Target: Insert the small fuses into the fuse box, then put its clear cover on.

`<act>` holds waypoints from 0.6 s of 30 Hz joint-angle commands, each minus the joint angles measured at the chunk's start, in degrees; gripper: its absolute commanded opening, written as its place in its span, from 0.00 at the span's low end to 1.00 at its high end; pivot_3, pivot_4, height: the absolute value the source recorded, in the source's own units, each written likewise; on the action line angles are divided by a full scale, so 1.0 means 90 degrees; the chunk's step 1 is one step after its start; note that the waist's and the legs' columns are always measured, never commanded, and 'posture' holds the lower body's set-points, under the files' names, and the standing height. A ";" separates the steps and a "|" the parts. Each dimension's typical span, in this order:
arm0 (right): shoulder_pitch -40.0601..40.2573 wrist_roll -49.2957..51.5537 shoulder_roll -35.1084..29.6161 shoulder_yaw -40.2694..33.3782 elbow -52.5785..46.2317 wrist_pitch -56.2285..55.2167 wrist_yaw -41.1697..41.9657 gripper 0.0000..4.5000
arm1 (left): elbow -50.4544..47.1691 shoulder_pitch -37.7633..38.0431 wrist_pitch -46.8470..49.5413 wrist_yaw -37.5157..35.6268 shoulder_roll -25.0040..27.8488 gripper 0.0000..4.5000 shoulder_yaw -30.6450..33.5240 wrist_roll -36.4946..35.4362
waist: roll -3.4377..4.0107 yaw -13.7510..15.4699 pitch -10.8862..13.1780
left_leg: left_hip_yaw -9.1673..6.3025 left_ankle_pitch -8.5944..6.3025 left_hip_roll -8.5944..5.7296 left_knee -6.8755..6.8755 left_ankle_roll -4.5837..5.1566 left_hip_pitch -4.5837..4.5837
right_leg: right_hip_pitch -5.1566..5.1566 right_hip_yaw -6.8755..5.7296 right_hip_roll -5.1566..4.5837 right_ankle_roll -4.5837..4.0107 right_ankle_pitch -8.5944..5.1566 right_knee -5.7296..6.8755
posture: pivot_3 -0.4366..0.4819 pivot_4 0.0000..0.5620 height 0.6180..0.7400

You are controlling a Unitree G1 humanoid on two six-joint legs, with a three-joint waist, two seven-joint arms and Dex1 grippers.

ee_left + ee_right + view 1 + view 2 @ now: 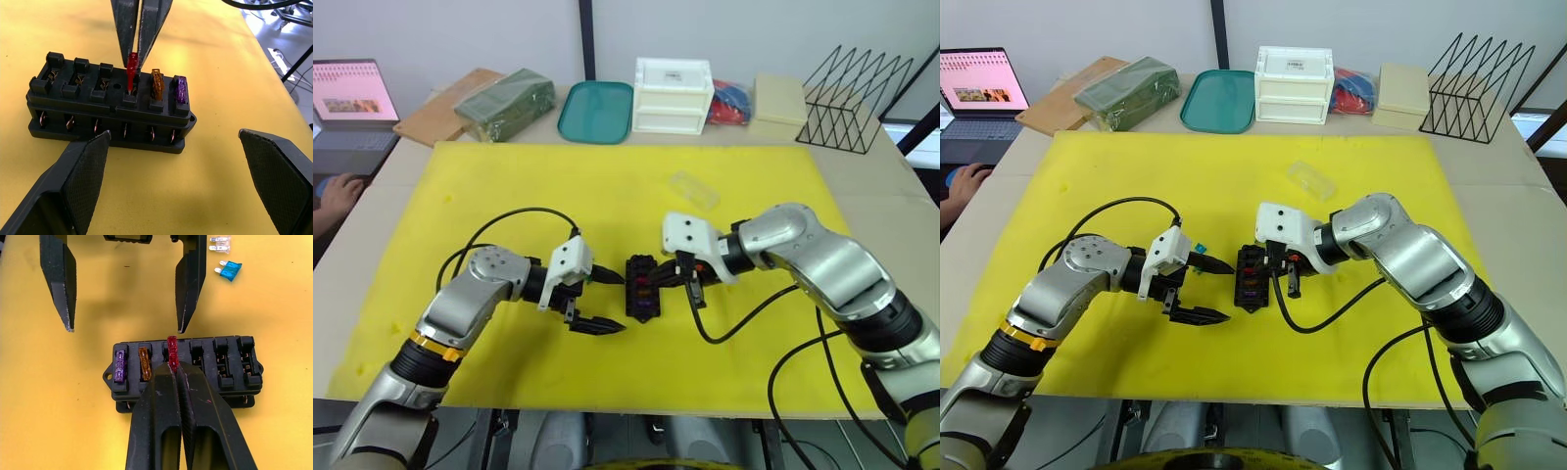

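On the yellow mat [509,186] my right gripper [172,366] is pinched tight on a red fuse [171,346] standing in the third slot of the fuse box [641,287], beside seated orange [143,363] and purple [120,366] fuses, while my left gripper [597,302] waits spread wide, empty, just beside the box.

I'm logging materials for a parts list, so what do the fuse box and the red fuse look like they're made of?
The fuse box looks like moulded black plastic, matte with a slight sheen, with bare metal contacts glinting in its slots. The red fuse, pinched by the right gripper, looks like translucent glossy plastic; light passes through its body.
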 commanded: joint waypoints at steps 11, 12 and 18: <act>-0.0070 -0.0145 -0.0174 0.0106 -0.0114 -0.0191 0.0016 0.00 | -0.0208 0.0002 -0.0039 0.0015 -0.0005 1.00 0.0038 -0.0030 | 0.0000 0.0003 0.0000 | 0.0000 0.0000 0.0000 0.0000 0.0000 0.0000 | 0.0000 0.0000 0.0000 0.0000 0.0000 0.0000 | 0.48 0.27 1.00; -0.0073 -0.0149 -0.0167 0.0102 -0.0110 -0.0199 0.0013 0.00 | -0.0209 0.0004 -0.0036 0.0018 -0.0006 1.00 0.0039 -0.0031 | 0.0000 0.0002 0.0000 | 0.0000 0.0000 0.0000 0.0000 0.0000 0.0000 | 0.0000 0.0000 0.0000 0.0000 0.0000 0.0000 | 0.48 0.27 1.00; -0.0116 -0.0139 -0.0113 0.0061 -0.0075 -0.0197 -0.0018 0.00 | -0.0216 0.0017 -0.0034 0.0032 -0.0006 1.00 0.0035 -0.0032 | 0.0000 0.0000 0.0000 | 0.0000 0.0000 0.0000 0.0000 0.0000 0.0001 | 0.0000 0.0000 0.0000 0.0000 0.0000 0.0001 | 0.48 0.27 1.00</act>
